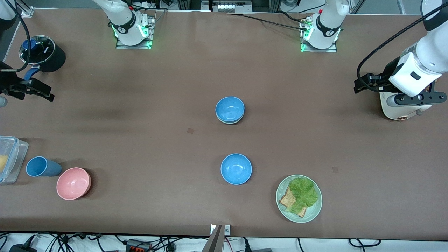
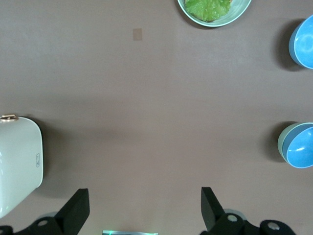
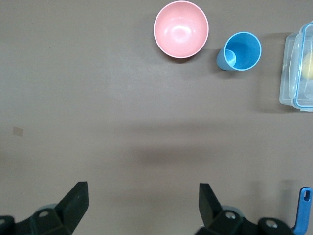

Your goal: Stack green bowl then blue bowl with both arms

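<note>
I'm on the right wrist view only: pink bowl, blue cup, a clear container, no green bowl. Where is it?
Observer: The green bowl sits mid-table, with the nested blue bowl inside it.
Operator: Any other blue bowl?
Observer: Yes, the lone blue bowl stands nearer the front camera than that stack, beside the plate.
Operator: Where is the left gripper?
Observer: The left gripper hovers with open fingers over bare table next to a white appliance, toward the left arm's end.
</note>
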Available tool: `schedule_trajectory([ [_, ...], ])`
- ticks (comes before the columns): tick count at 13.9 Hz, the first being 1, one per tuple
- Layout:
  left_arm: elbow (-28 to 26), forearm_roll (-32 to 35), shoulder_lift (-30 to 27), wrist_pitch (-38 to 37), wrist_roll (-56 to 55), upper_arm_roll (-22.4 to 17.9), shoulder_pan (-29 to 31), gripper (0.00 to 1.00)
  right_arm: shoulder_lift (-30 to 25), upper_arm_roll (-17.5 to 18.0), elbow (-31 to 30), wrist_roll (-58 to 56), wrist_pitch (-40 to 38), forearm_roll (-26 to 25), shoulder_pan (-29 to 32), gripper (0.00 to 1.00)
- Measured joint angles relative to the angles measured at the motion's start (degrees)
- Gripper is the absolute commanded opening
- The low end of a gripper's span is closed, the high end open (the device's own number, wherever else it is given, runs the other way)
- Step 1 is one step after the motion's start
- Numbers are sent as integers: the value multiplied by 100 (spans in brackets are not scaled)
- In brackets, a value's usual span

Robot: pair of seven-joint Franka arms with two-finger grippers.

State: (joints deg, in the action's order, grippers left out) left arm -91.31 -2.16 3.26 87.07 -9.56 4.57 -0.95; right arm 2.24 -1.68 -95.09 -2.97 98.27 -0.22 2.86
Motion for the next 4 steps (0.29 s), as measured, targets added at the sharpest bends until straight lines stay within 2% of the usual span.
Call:
schedule_trajectory([
  [4, -4, 0, 2, -28, 42, -9, 13, 100, 0, 0, 0, 0, 0, 0, 0, 100],
])
